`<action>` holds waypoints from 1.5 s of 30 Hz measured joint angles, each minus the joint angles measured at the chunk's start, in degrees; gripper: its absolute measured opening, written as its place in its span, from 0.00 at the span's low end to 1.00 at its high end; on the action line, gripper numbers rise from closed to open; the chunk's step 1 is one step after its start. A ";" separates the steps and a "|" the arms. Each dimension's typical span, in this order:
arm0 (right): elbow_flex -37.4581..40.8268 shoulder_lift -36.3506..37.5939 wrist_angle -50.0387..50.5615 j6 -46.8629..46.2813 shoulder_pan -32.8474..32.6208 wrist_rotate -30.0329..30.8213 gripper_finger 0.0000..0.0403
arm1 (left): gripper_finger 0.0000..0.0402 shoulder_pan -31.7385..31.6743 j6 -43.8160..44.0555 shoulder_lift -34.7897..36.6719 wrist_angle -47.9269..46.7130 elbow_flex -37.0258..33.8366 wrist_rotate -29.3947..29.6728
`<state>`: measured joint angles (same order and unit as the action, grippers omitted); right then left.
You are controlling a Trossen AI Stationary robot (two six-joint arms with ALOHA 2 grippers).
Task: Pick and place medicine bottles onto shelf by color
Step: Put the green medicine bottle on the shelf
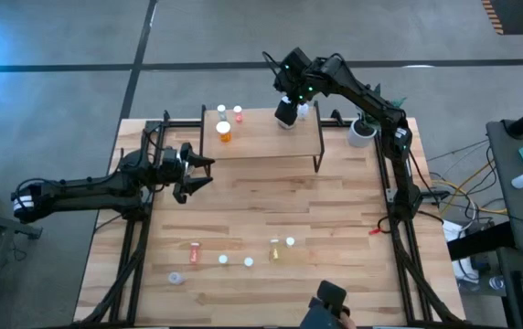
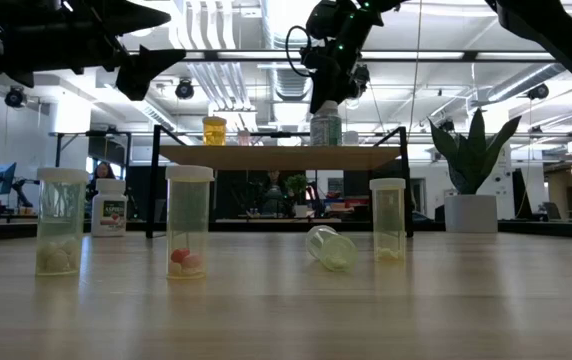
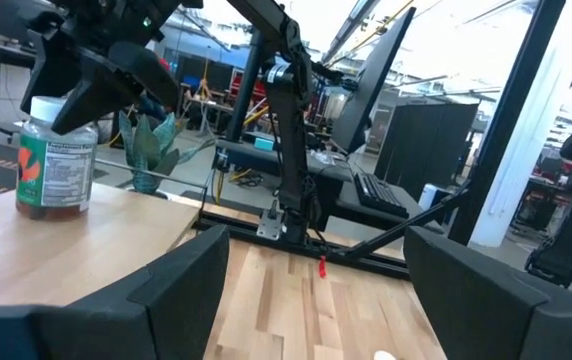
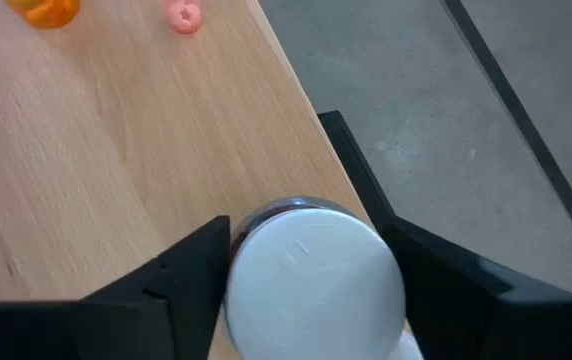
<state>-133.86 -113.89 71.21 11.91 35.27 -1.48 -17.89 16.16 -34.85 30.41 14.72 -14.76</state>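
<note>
The shelf [image 1: 261, 144] stands at the table's far side. On it are two small bottles [image 1: 230, 113] and an orange bottle [image 1: 224, 132]. My right gripper [image 1: 286, 111] is over the shelf's far right part, shut on a white-capped bottle with a brownish body and a label [image 3: 56, 165], which stands on the board. My left gripper [image 1: 196, 174] is open and empty, raised to the left of the shelf. Several small bottles [image 1: 248, 256] are near the table's front, most upright; two lie on their sides [image 2: 331, 247]. My right gripper has the bottle's white cap [image 4: 316, 275] between its two fingers, one on each side. The fingers come from above, pointing down. The bottle stands upright with its base on the shelf board [image 3: 36, 215].
A white pot with a green plant [image 1: 362, 131] stands just right of the shelf. Black frame rails [image 1: 133, 247] run along the table's left and right edges. A dark object and a hand [image 1: 330, 306] show at the near edge. Bare planks lie between the shelf and the front bottles.
</note>
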 joint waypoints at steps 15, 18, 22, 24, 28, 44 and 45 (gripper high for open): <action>0.02 0.00 -5.08 -0.34 0.01 0.02 0.56 | 0.71 0.00 -0.07 0.00 -0.17 -0.02 -1.38; 0.02 -0.01 -6.07 -0.75 0.02 0.02 0.56 | 0.71 0.00 -0.05 0.02 -0.23 -0.02 -1.57; 0.02 -0.29 -6.65 -1.49 0.02 -0.02 0.57 | 0.71 -0.02 -0.13 0.02 -0.52 -0.04 -1.66; 0.02 -0.91 -6.89 -1.89 0.02 -0.26 0.58 | 0.71 0.00 -0.13 0.02 -0.52 -0.04 -1.66; -0.03 -2.39 -7.57 -1.95 0.02 -0.49 0.57 | 0.71 -0.02 -0.10 0.04 -0.50 -0.04 -1.78; 0.11 -1.63 -6.76 -3.31 -0.13 -1.75 0.70 | 0.71 -0.01 0.00 0.13 -0.52 -0.04 -3.34; 0.11 -1.55 -6.86 -3.27 -0.15 -1.75 0.71 | 0.71 0.00 0.00 0.14 -0.51 -0.04 -3.34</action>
<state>-133.75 -115.43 64.35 8.64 35.12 -3.22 -17.89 16.16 -34.71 29.90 14.68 -18.11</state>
